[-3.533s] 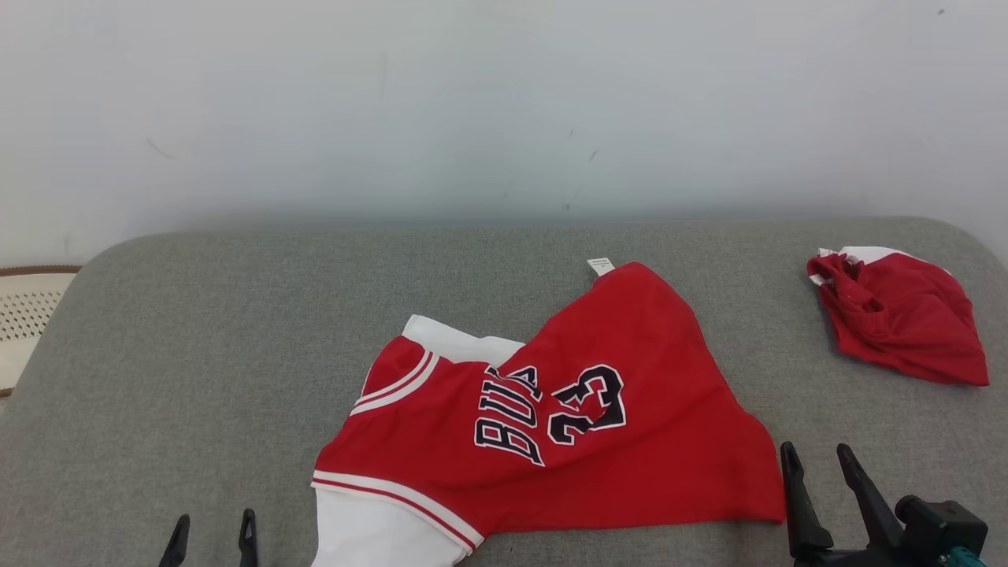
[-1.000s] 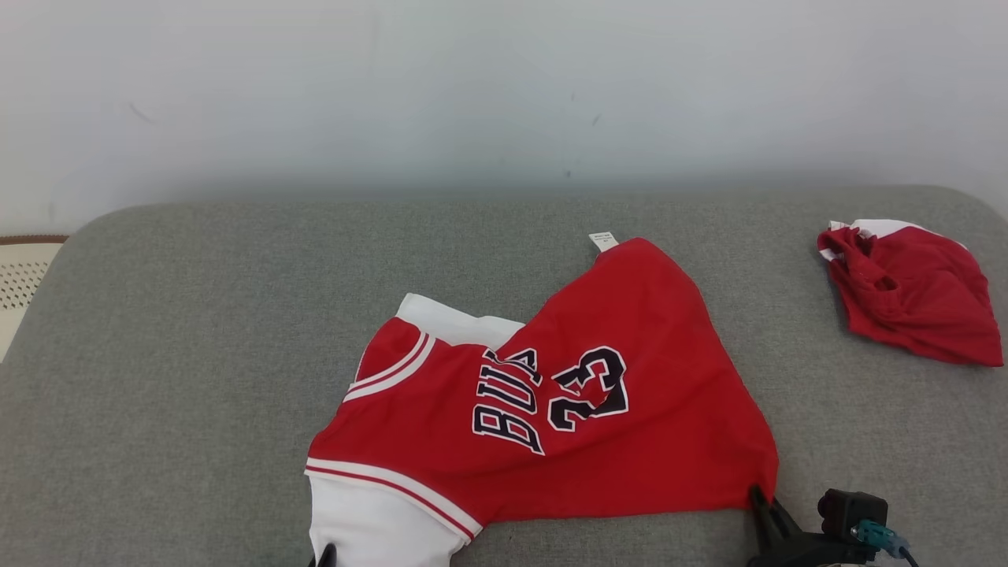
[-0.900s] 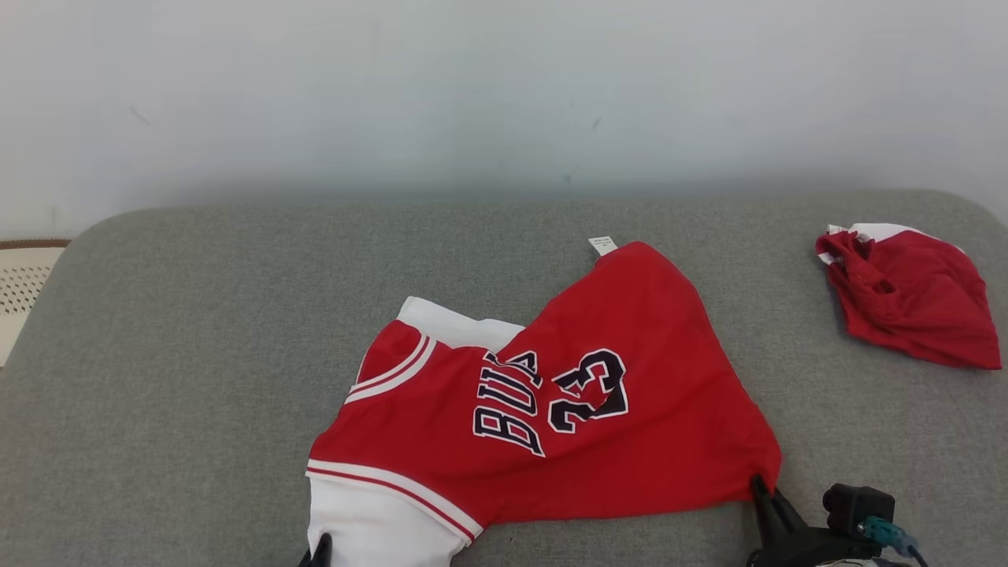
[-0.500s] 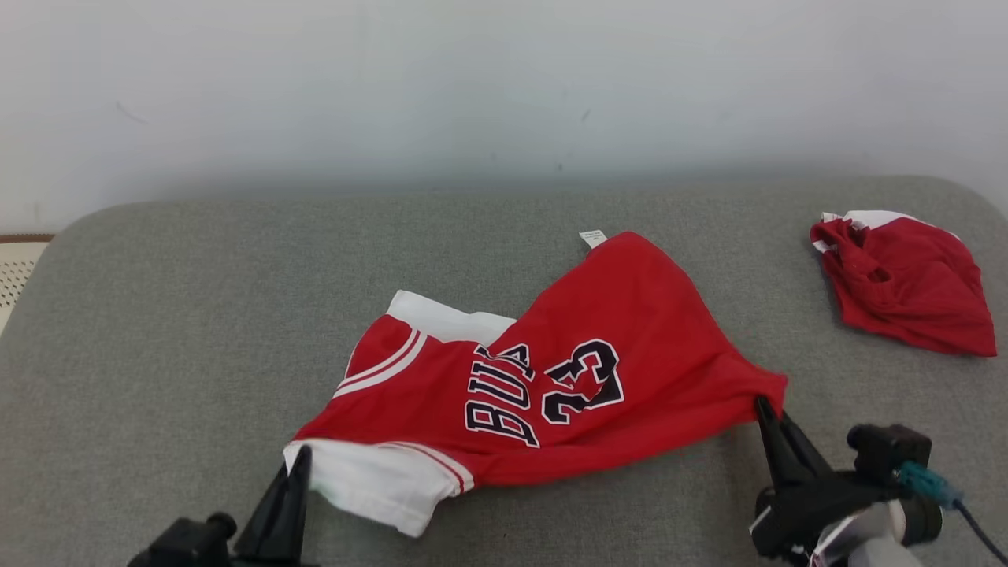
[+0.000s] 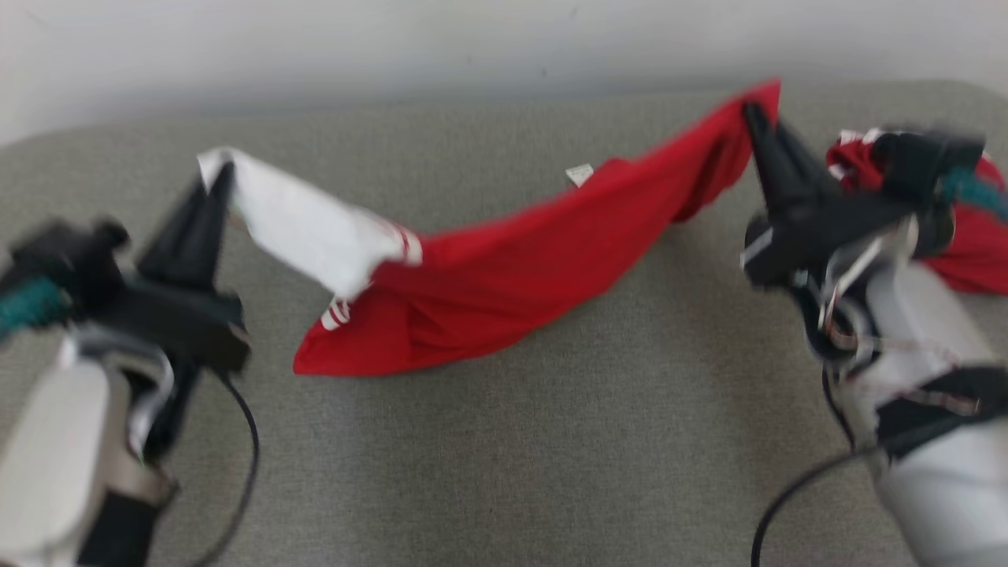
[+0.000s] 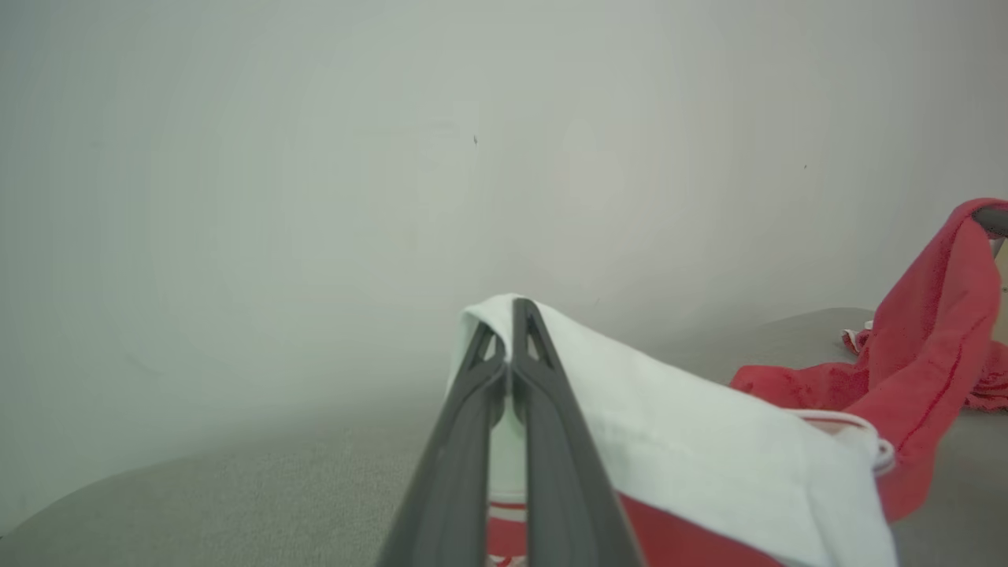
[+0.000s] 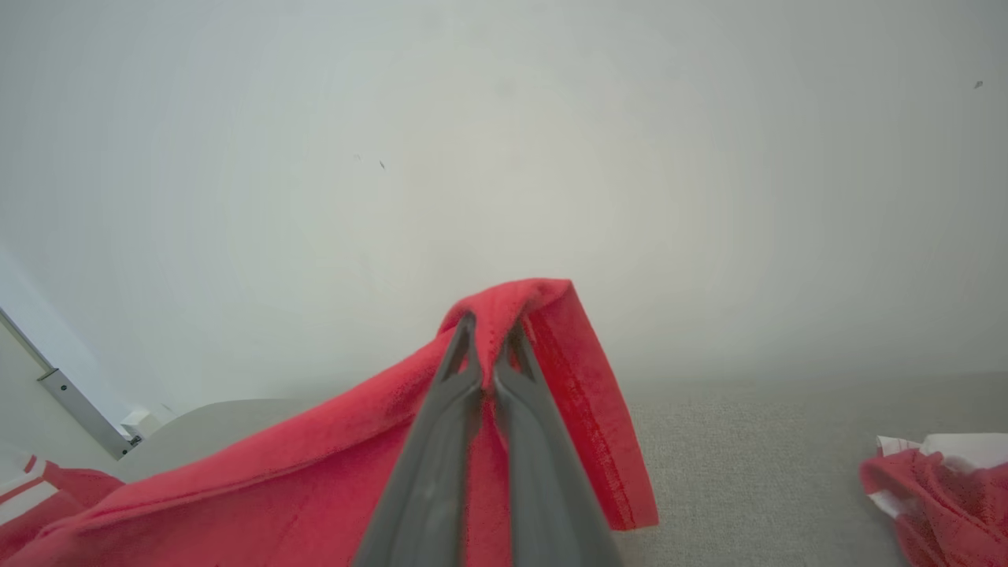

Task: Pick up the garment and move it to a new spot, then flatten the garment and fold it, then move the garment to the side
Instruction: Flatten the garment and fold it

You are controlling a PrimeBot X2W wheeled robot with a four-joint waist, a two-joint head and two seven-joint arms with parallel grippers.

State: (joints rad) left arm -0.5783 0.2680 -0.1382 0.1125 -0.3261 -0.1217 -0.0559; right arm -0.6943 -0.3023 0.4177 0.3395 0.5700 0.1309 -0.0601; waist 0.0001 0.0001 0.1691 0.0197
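Note:
The garment [image 5: 504, 268], a red jersey with white trim, hangs stretched between my two grippers above the grey cushion [image 5: 504, 441]; its middle sags down onto the fabric surface. My left gripper [image 5: 223, 175] is shut on the white end [image 6: 669, 417]. My right gripper [image 5: 752, 114] is shut on the red hem corner [image 7: 543, 315]. In the left wrist view my left gripper [image 6: 508, 319] pinches white cloth; in the right wrist view my right gripper [image 7: 488, 335] pinches red cloth. The head view is motion-blurred.
A second red and white garment [image 5: 972, 236] lies bunched at the cushion's far right, just behind my right wrist, also seen as a heap [image 7: 945, 488]. A pale wall [image 5: 394, 47] runs behind the cushion.
Both grippers have lifted their corners of the garment well off the cushion and spread apart, so it now hangs between them. The head camera has shifted too.

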